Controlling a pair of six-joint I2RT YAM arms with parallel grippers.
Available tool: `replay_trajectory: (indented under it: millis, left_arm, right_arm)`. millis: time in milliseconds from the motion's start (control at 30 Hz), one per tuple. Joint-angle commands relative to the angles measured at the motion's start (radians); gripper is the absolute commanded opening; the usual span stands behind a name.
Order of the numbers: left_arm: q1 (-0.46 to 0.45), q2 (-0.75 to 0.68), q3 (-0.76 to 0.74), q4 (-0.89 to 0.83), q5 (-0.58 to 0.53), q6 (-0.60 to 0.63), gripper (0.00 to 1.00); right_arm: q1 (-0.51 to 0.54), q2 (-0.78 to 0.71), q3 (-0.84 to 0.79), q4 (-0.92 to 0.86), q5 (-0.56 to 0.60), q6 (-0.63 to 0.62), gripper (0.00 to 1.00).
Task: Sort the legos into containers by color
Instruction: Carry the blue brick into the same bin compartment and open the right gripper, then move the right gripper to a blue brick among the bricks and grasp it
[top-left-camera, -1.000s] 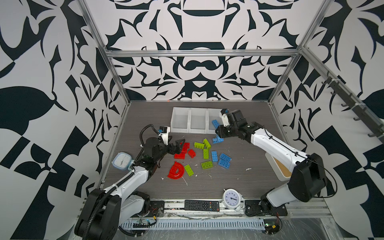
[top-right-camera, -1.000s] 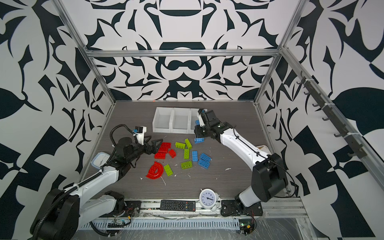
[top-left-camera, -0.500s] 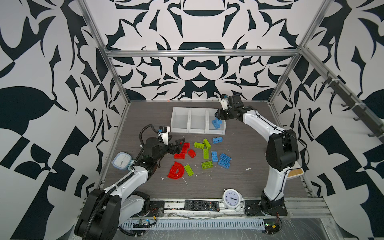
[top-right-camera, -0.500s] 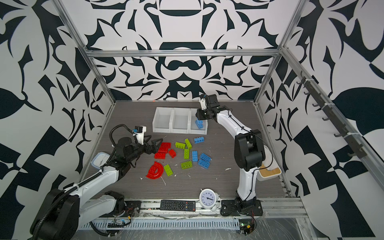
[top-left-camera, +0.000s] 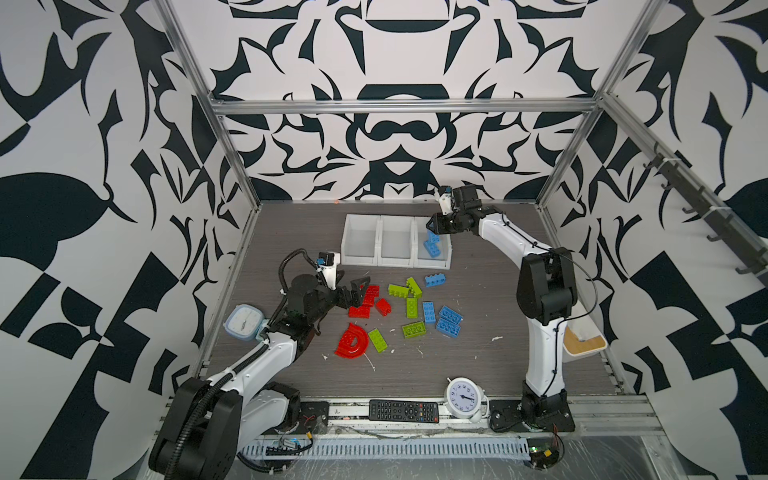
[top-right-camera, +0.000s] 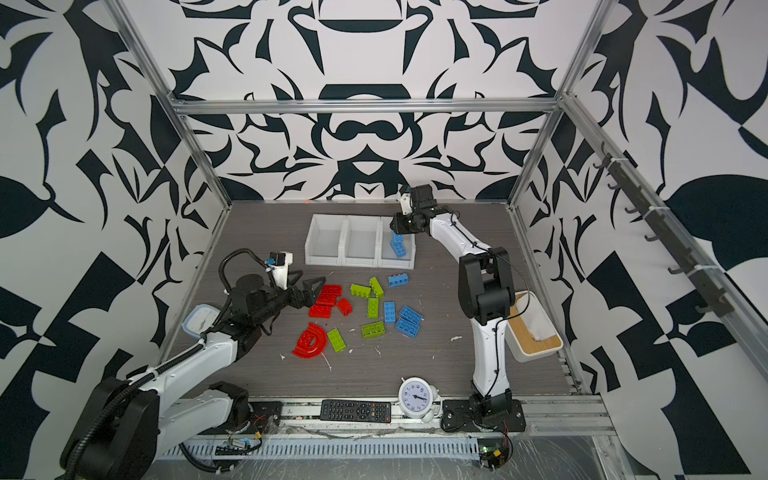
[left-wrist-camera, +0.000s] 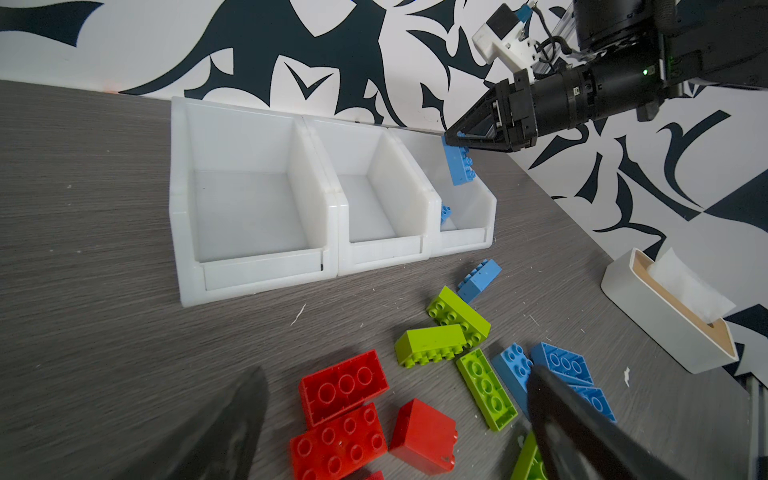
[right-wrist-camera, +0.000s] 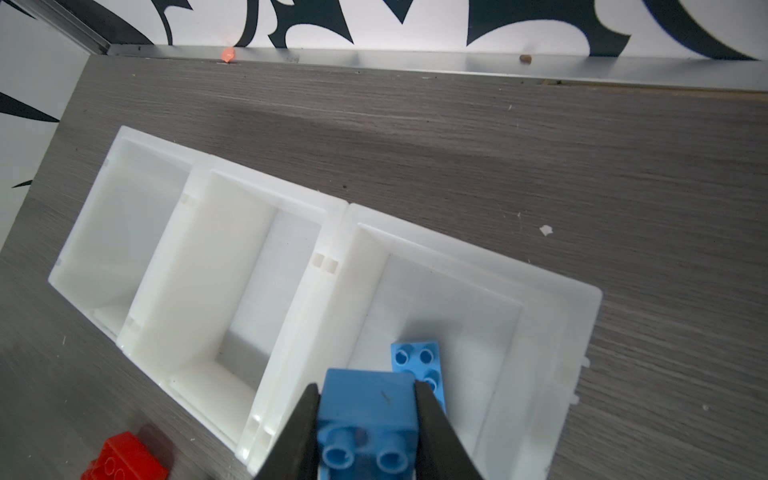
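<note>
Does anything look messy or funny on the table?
A little. White scraps litter the table, and one lime green brick lies tipped on its side against another green brick. The blue brick in the right gripper dangles by one end over the end bin. Nothing looks broken.

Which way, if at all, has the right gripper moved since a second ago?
Yes: the right gripper, holding a blue brick, has shifted slightly farther back above the right-hand bin.
</note>
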Motion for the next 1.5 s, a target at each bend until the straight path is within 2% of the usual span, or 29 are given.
replay_trajectory:
  millis: [0,133,200,400,567,767,900,1000,1033,1100,1233,1300,1467]
  left_arm:
    - [-0.002,-0.006,0.0,0.009,0.001,0.002,1.0]
    - [-0.002,-0.017,-0.001,0.006,0.005,0.0,1.0]
    - [-0.002,-0.022,-0.003,0.007,0.004,0.003,1.0]
    - [-0.001,-0.022,0.0,0.003,0.011,0.002,1.0]
    - [-0.002,-0.033,-0.005,0.004,0.003,0.003,1.0]
    - [-0.001,-0.047,-0.012,0.004,-0.007,0.002,1.0]
    - [-0.002,-0.047,-0.012,0.004,-0.011,0.002,1.0]
    - [-0.002,-0.043,-0.011,0.004,-0.015,0.004,1.0]
    - [-0.002,-0.041,-0.011,0.004,-0.017,0.006,1.0]
    - [-0.002,-0.038,-0.012,0.003,-0.026,0.009,1.0]
    - [-0.001,-0.035,-0.012,0.006,-0.028,0.009,1.0]
    - [-0.002,-0.034,-0.012,0.006,-0.025,0.009,1.0]
    - [-0.002,-0.038,-0.013,0.005,-0.031,0.01,1.0]
  right_arm:
    - [-0.002,0.002,0.061,-0.003,-0.042,0.014,0.22]
    - [-0.002,0.023,0.094,-0.033,-0.048,0.014,0.3]
    - [-0.002,0.024,0.104,-0.049,-0.047,0.007,0.38]
    - [-0.002,-0.019,0.074,-0.061,-0.022,-0.018,0.54]
    - [-0.003,-0.085,0.019,-0.098,-0.015,-0.03,0.54]
    - [0.023,-0.322,-0.288,-0.092,0.05,0.006,0.55]
    - [0.105,-0.481,-0.496,-0.085,0.152,0.028,0.55]
    - [0.183,-0.542,-0.571,-0.115,0.221,0.037,0.55]
    - [0.221,-0.56,-0.591,-0.131,0.277,0.039,0.55]
    - [0.293,-0.594,-0.628,-0.124,0.358,0.033,0.56]
    - [0.33,-0.596,-0.637,-0.177,0.362,0.053,0.55]
    - [0.343,-0.591,-0.659,-0.166,0.39,0.061,0.55]
    - [0.362,-0.566,-0.7,-0.124,0.374,0.096,0.54]
